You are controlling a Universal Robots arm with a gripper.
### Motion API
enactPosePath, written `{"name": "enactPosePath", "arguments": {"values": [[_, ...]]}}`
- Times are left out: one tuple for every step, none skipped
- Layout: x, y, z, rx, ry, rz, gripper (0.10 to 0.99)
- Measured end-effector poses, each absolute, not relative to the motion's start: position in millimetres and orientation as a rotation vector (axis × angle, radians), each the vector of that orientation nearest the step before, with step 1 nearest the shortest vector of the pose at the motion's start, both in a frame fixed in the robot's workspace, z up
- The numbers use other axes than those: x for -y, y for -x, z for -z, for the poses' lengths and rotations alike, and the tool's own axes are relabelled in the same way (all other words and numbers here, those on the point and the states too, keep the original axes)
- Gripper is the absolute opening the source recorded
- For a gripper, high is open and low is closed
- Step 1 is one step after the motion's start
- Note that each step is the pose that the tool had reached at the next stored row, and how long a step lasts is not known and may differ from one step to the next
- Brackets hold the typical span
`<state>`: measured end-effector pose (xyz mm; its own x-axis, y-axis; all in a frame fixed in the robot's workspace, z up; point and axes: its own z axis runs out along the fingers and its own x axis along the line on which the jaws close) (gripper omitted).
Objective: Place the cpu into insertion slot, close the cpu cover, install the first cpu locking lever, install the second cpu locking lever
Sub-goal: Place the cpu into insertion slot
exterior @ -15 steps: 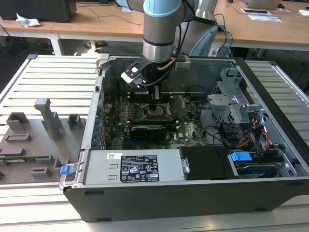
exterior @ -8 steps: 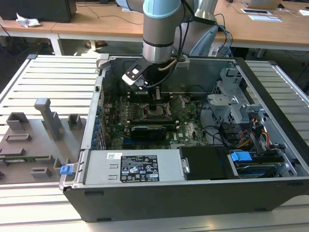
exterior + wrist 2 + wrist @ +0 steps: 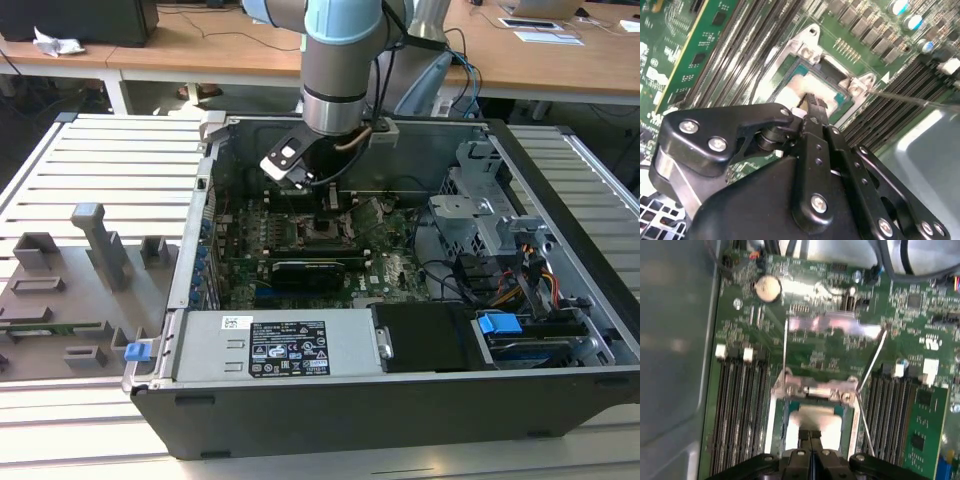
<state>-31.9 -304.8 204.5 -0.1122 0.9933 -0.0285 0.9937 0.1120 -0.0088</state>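
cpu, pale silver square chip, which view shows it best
First wrist view: the pale silver square cpu faces it squarely. Second wrist view: slanted, partly behind the black gripper. Exterior view: too small to tell.

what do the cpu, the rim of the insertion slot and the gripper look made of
cpu: pale silver-grey metal top with a satin finish; it takes a soft, even glare.
insertion slot rim: bright bare metal, likely steel; it shows sharp highlights and screw heads.
gripper: matte black links with shiny screws; coated metal or hard plastic, hard to tell.
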Motion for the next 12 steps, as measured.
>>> {"name": "enactPosePath", "arguments": {"values": [[305, 27, -205, -2.332, -2.083, 0.041, 0.106], [305, 27, -206, -2.331, -2.082, 0.041, 0.106], [305, 27, -211, -2.329, -2.08, 0.047, 0.106], [305, 27, -216, -2.328, -2.079, 0.049, 0.106], [305, 27, -220, -2.327, -2.079, 0.05, 0.106], [305, 27, -224, -2.327, -2.078, 0.052, 0.106], [305, 27, -228, -2.326, -2.078, 0.053, 0.106], [305, 27, -234, -2.326, -2.078, 0.054, 0.106], [305, 27, -241, -2.325, -2.077, 0.056, 0.106], [305, 27, -245, -2.324, -2.076, 0.057, 0.106], [305, 27, -248, -2.323, -2.076, 0.059, 0.106], [305, 27, -251, -2.322, -2.075, 0.061, 0.106]]}}
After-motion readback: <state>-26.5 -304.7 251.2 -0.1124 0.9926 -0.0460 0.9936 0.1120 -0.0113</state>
